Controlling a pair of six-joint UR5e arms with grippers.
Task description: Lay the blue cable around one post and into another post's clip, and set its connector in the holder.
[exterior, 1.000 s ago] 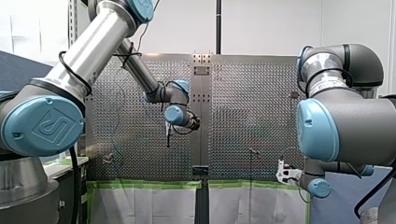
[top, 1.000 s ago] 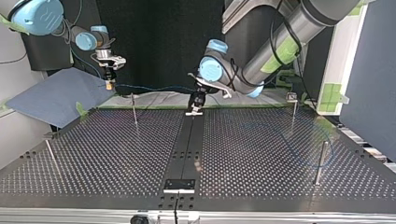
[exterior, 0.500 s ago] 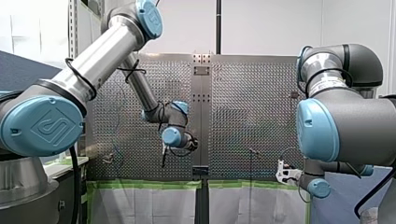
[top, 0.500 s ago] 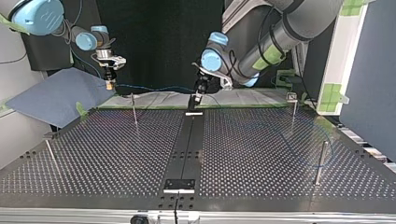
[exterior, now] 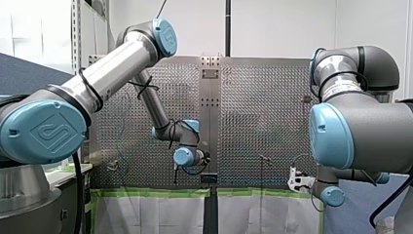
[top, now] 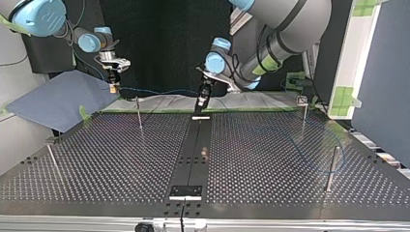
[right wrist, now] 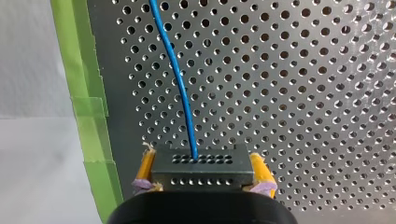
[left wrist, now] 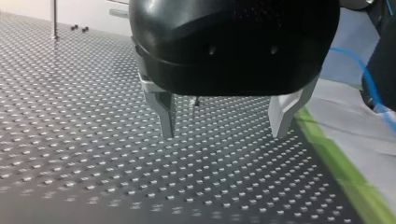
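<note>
My right gripper (right wrist: 204, 176) is shut on the black connector (right wrist: 203, 167), its yellow pads (right wrist: 146, 166) on both sides. The blue cable (right wrist: 180, 79) leaves the connector over the perforated table. In the top view my right gripper (top: 113, 86) hangs past the table's far left edge, and the cable (top: 159, 91) runs from it toward my left gripper (top: 200, 104). Farther right the cable loops faintly near a post (top: 332, 166). My left gripper (left wrist: 224, 128) is open, with nothing between its metal fingers (left wrist: 166, 114), low over the table near the green tape (left wrist: 336, 163).
Thin posts stand at the top view's left (top: 139, 113) and near left (top: 53, 162); one with a clip (top: 303, 102) is at the far right. A small black holder plate (top: 185, 191) sits on the centre strip near the camera. A blue-grey sheet (top: 58, 101) lies beyond the table's left.
My left arm has swung down the front view toward the taped table edge, its gripper staying open. My right arm and the connector have not moved.
</note>
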